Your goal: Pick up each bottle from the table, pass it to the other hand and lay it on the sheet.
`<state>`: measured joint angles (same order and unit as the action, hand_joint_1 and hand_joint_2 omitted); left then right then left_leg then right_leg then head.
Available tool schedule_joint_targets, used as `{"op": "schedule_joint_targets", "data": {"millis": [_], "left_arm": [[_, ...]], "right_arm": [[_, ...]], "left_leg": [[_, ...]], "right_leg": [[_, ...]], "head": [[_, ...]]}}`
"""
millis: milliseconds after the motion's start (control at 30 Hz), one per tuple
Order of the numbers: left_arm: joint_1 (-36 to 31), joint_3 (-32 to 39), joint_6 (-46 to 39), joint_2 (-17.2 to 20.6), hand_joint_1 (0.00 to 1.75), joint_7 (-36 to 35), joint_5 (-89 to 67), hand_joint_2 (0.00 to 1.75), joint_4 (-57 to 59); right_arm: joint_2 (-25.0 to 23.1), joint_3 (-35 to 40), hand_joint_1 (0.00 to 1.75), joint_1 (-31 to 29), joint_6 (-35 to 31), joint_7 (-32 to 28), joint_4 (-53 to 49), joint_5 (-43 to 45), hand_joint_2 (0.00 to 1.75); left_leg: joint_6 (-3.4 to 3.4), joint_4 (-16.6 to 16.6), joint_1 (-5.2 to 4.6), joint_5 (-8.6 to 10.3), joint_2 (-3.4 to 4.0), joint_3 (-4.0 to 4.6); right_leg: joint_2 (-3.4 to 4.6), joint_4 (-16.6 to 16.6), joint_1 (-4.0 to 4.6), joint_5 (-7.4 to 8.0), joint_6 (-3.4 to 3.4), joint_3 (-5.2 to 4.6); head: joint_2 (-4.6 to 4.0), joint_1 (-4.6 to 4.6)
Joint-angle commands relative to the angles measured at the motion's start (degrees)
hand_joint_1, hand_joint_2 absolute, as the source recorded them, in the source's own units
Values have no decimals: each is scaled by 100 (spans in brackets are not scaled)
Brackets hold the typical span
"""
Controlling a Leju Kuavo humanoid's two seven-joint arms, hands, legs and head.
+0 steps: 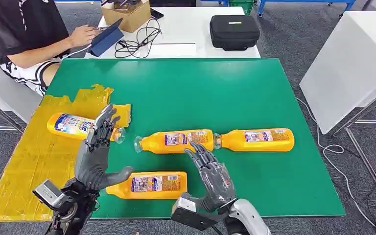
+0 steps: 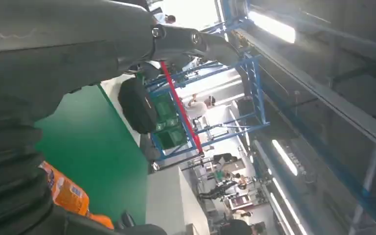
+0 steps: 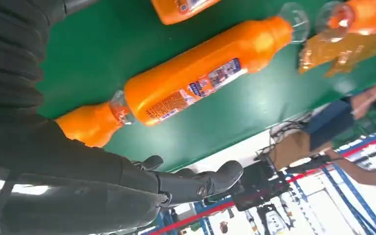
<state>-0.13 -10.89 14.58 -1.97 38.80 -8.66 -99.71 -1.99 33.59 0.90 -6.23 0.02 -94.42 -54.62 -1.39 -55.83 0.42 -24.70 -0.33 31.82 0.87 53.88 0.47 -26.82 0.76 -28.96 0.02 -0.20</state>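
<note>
Four bottles [image 1: 175, 141] are laid lengthwise across the table; the left hand [image 1: 97, 154] and right hand [image 1: 212, 177] are held spread, empty

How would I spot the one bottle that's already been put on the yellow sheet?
Start at the green table and look to its left edge, where the crinkled yellow sheet lies. The bottle lies on its side there, just beyond the robot's left hand. Unlike the three orange bottles on bare green, it has a blue and white label.

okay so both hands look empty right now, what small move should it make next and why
Probably lower the right hand onto the nearest bottle. Both it and the left hand hold nothing, one bottle already lies on the yellow sheet, and three remain on the green table.
</note>
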Motion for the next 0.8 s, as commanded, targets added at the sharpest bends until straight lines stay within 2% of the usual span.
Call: {"op": "schedule_joint_targets", "data": {"millis": [33,400,800], "left_arm": [[-460,-229,18,-134,0,-55,22,175,658],[-612,-291,13,-199,0,-68,59,175,792],[-921,-274,0,-274,0,-117,107,175,1052]], "right_arm": [[-270,206,0,-756,182,136,1384,-103,175],[-384,321,0,-1095,227,77,1768,33,175],[-559,732,0,-1490,354,24,2620,188,175]], "left_leg": [[3,9,1,2,0,-17],[4,6,1,2,-2,-14],[6,6,2,1,0,-19]], "right_leg": [[-8,-11,1,2,6,19],[-8,-6,0,-1,8,17],[-9,-6,1,-2,8,20]], "head": [[0,-2],[0,-2],[0,-2]]}}
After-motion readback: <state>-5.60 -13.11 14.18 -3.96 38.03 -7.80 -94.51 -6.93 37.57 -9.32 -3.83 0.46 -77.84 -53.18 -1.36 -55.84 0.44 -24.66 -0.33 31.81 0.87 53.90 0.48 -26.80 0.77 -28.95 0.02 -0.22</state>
